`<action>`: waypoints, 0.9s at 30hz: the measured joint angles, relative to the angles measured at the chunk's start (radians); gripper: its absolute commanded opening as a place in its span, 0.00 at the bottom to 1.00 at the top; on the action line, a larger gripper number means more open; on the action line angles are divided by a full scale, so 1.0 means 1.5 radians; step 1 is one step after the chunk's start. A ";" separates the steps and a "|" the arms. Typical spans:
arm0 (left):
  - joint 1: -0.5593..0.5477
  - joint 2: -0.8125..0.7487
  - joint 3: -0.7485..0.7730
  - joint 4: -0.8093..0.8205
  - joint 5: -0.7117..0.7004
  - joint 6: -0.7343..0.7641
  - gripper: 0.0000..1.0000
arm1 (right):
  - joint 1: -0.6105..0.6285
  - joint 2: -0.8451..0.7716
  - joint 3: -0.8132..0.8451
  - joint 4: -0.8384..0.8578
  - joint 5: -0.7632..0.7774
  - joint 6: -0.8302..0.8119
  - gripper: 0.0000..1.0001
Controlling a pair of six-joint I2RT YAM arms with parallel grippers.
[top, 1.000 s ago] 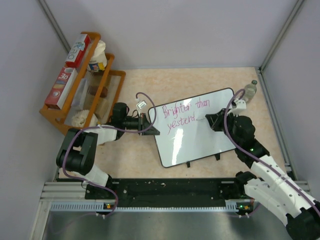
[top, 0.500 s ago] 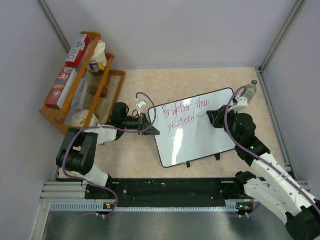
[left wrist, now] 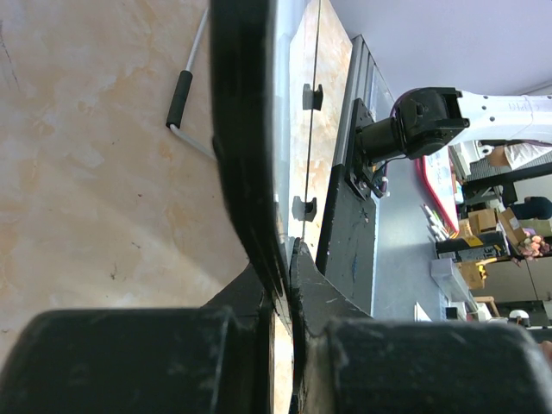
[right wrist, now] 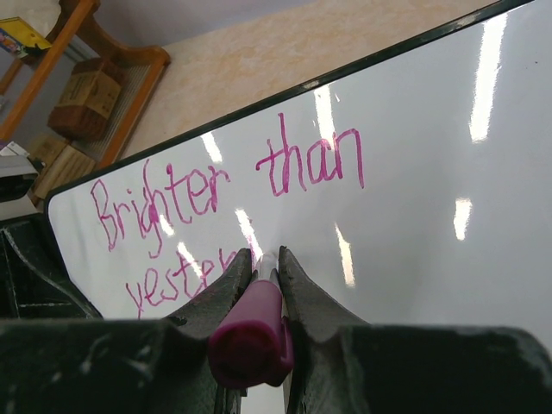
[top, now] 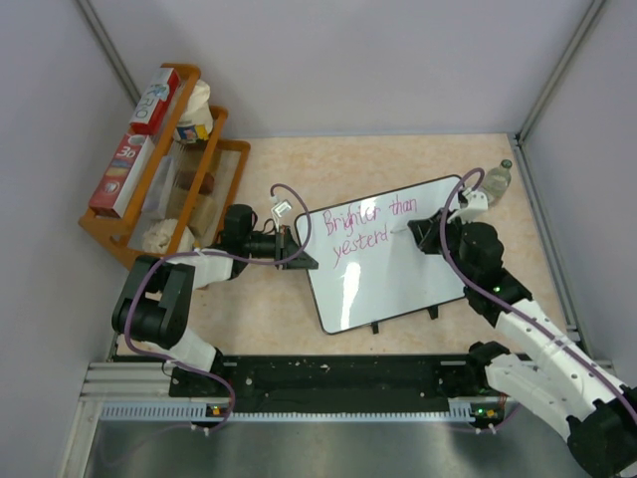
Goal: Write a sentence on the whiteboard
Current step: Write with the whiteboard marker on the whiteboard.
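One whiteboard (top: pixel 383 261) lies at a slant in the middle of the beige surface (top: pixel 348 164), between two arms. It carries one sentence (top: pixel 366 227) in pink marker, set in two lines. Two small black feet show on its near long edge. One wooden rack (top: pixel 164 169) holding boxes and packets stands at the far left, and one clear bottle (top: pixel 497 180) stands just past the board's far right corner.

The left end effector (top: pixel 299 245) is pressed together on the board's left short edge. The left wrist view shows the black frame (left wrist: pixel 246 164) edge-on between the two fingers, so no writing is visible there. The right end effector (top: pixel 418 235) hangs over the board's right half.

The right wrist view shows what the right end effector pinches: one magenta marker (right wrist: pixel 252 335), whose tip meets the white face at the end of the lower line. From above the marker shows as a thin pale stick.

The top view reads "Brighter than" over "yesterd". In the right wrist view the lower line is cut off after "yester" by the fingers (right wrist: pixel 222 289).
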 measured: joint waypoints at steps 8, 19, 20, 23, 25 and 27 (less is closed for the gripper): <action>0.000 0.000 0.000 0.000 0.000 0.000 0.00 | 0.000 0.002 0.000 0.004 -0.010 0.000 0.00; 0.000 0.000 0.000 0.000 0.000 0.000 0.00 | 0.000 0.004 -0.001 0.004 -0.028 0.000 0.00; 0.000 0.000 0.000 0.000 0.000 0.000 0.00 | 0.000 0.004 -0.001 0.004 -0.029 0.000 0.00; 0.000 0.000 0.000 0.000 0.000 0.001 0.00 | 0.000 -0.001 -0.002 0.001 -0.031 0.000 0.00; 0.000 0.000 0.000 0.002 0.001 0.001 0.00 | 0.000 -0.005 -0.003 -0.002 -0.031 0.000 0.00; 0.000 0.000 0.000 0.002 0.001 0.001 0.00 | 0.000 -0.009 -0.007 -0.004 -0.031 0.000 0.00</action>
